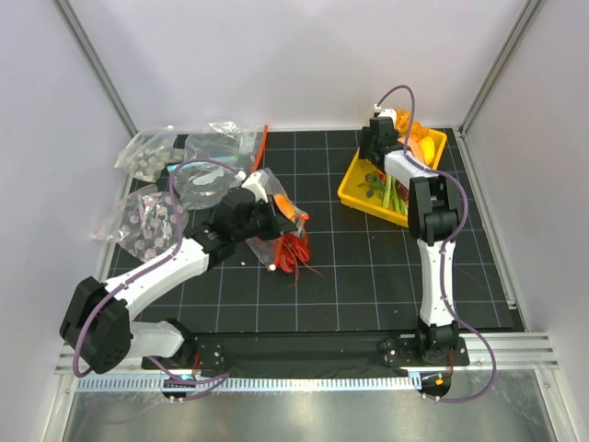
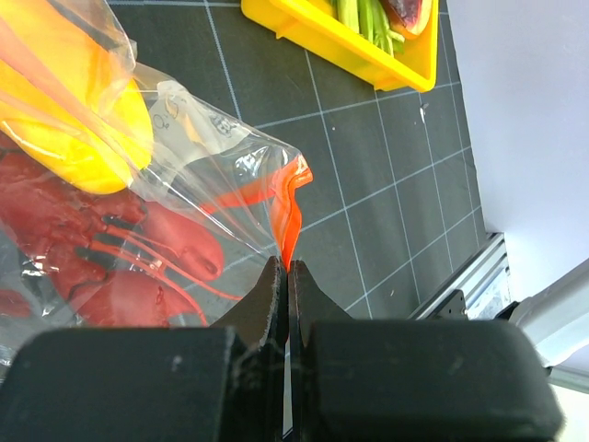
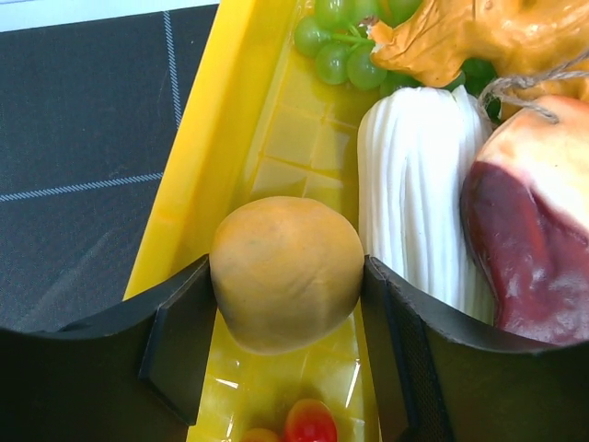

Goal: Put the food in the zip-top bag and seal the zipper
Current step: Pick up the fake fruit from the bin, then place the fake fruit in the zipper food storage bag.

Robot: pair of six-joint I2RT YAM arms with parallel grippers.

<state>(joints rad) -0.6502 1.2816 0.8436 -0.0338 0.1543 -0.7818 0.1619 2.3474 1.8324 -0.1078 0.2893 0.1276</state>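
The clear zip-top bag lies at mid-left of the mat with the red lobster and a yellow piece inside it. My left gripper is shut on the bag's red-orange zipper and holds the bag's mouth corner; it also shows in the top view. My right gripper is over the yellow tray at the back right, shut on a rounded orange-tan fruit piece held just above the tray floor.
In the tray lie a white-green leek, a dark red slab, green grapes and small red-orange pieces. Bags of grey discs and other clear bags lie at the back left.
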